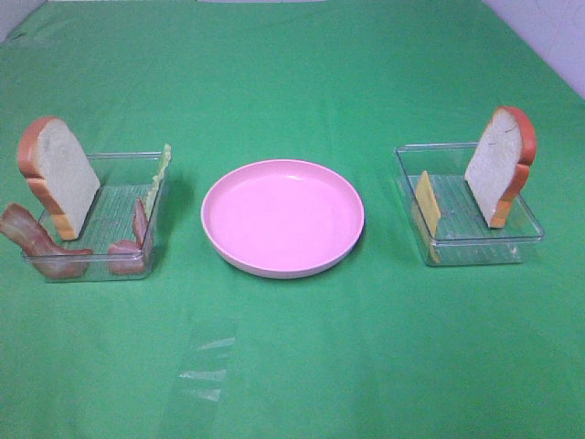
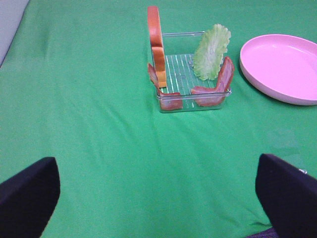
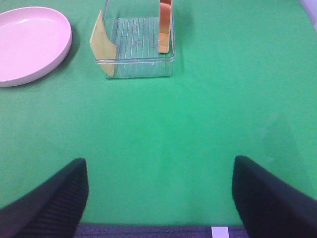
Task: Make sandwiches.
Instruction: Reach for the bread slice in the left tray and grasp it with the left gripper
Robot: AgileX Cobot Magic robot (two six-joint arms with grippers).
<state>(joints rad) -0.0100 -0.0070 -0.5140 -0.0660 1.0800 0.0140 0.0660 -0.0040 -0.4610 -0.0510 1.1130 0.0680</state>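
No stacked sandwich is in view; the parts stand in two clear trays. The left tray holds an upright bread slice, lettuce and wavy bacon strips. In the right tray, a cheese slice and a second bread slice lean. In the left wrist view, my left gripper is open and empty, well short of that bread, lettuce and bacon. My right gripper is also open and empty, short of the cheese and bread.
A round pink plate with nothing on it sits between the trays on the green cloth. Neither arm shows in the exterior high view. A faint shiny patch marks the cloth in front of the plate.
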